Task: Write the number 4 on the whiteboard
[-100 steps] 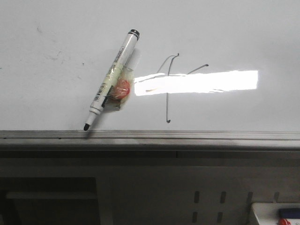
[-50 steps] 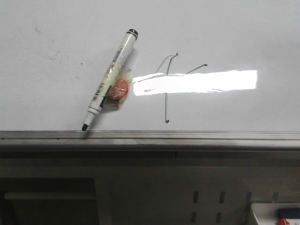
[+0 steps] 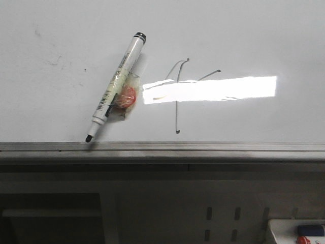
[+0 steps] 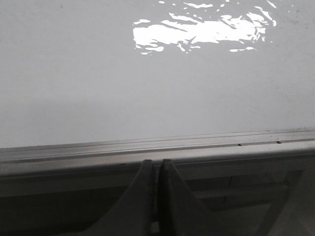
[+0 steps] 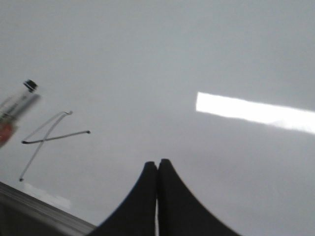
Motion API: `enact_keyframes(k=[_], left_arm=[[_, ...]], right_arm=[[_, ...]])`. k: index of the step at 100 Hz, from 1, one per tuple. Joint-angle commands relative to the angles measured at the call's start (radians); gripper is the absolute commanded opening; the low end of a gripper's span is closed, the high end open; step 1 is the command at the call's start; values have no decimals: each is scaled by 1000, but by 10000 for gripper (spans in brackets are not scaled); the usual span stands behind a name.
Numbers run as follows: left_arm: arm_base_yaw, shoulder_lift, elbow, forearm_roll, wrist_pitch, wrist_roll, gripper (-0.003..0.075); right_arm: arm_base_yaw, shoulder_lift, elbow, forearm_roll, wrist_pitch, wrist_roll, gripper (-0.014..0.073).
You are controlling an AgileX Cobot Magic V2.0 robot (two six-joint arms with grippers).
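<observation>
The whiteboard fills the front view, with its grey rail along the near edge. The number 4 is drawn in thin dark strokes at the middle, partly crossed by a bright reflection. A white marker lies slanted to its left, uncapped tip at the rail, with a red and yellowish wad stuck to its barrel. My right gripper is shut and empty over bare board, apart from the number 4 and the marker. My left gripper is shut and empty at the rail.
A bright rectangular light reflection lies across the board. Below the rail is a grey slotted panel. A white tray holding blue and red items sits at the bottom right corner.
Everything in the front view has drifted slightly left together. The marker keeps its place beside the number 4, and no stroke has been added.
</observation>
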Motion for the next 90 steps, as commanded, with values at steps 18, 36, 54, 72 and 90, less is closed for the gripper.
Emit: enact_keyframes(k=[18, 36, 54, 72, 90], left_arm=[[2, -23, 33, -7, -44, -9, -20], [2, -23, 33, -7, -44, -9, -20], [2, -23, 33, -10, -44, -9, -20], [2, -23, 33, -10, -44, -9, -20], [2, -23, 33, -10, -44, -9, -20]], right_arm=[[-116, -66, 196, -420, -121, 492, -64], [-130, -203, 210, -422, 155, 492, -64], [-132, -241, 210, -422, 231, 492, -64], [-132, -246, 210, -422, 231, 492, -64], [-132, -246, 210, -422, 231, 492, -64]])
